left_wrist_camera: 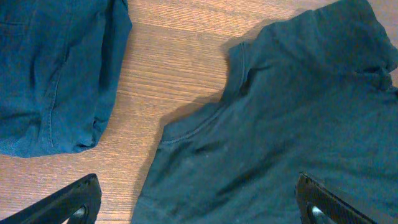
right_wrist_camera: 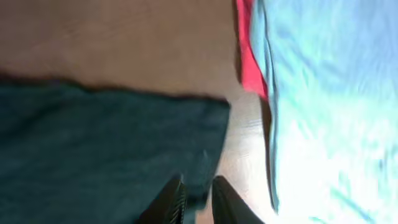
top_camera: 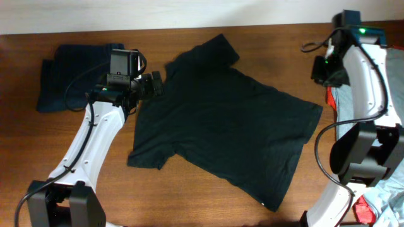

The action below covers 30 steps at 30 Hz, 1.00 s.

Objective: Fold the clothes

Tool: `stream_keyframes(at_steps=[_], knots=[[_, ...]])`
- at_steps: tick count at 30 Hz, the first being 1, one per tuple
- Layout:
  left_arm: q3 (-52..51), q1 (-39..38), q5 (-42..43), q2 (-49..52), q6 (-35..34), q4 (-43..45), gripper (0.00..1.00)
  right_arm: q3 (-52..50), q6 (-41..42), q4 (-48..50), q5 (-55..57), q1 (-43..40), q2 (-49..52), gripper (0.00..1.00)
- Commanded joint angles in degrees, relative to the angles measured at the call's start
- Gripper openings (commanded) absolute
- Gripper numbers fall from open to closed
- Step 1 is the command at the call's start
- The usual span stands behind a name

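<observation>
Where the overhead view takes in the whole table (top_camera: 189, 202), a black T-shirt (top_camera: 227, 120) lies spread flat across the middle of the wood. Its collar is turned toward the left arm and its hem toward the right arm. A folded navy garment (top_camera: 66, 79) lies at the far left, apart from the shirt, with bare wood between them.

The left gripper (top_camera: 151, 85) is at the collar edge with its jaws spread wide. In its wrist view one finger (left_wrist_camera: 74, 199) stands over bare wood and the other over black cloth.

The right gripper (right_wrist_camera: 196, 199) hangs at a hem corner of the shirt, its fingers drawn close with a thin slit between them. The picture is blurred, but they do not pinch the cloth.

Just beyond that corner a light grey-blue garment (right_wrist_camera: 329, 93) lies over a red garment (right_wrist_camera: 250, 68).
</observation>
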Motion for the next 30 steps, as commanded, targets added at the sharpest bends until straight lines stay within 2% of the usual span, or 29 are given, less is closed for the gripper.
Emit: stream_keyframes(at_steps=[1,6,8,9,11,13,14,24,30], knots=[[0.02,0.35,0.15,0.20,0.90,0.11,0.99,0.15,0.72,-3.32,-4.48,-2.01,-0.20,0.24],[0.02,0.35,0.15,0.20,0.92,0.11,0.99,0.15,0.48,-6.73,-7.19,-2.86,-0.20,0.43],[0.02,0.35,0.15,0.20,0.92,0.11,0.99,0.15,0.48,-8.22,-7.74,-2.84,-0.20,0.45],[0.02,0.35,0.15,0.20,0.90,0.11,0.99,0.15,0.50,-8.96,-7.74,-2.80,-0.20,0.43],[0.02,0.35,0.15,0.20,0.92,0.11,0.99,0.15,0.74,-10.51,-7.87,-2.80,-0.22,0.20],[0.02,0.35,0.15,0.20,0.90,0.11,0.99,0.15,2.54,-11.98,-8.20,-2.78,-0.22,0.10],[0.02,0.35,0.15,0.20,0.90,0.11,0.99,0.15,2.73,-12.13,-8.90,-2.56,-0.28,0.08],[0.02,0.35,0.17,0.20,0.90,0.11,0.99,0.15,2.71,-16.90,-10.86,1.88,-4.07,0.04],[0.02,0.35,0.17,0.20,0.90,0.15,0.99,-0.85,4.02,-17.27,-10.71,3.45,-13.20,0.04]])
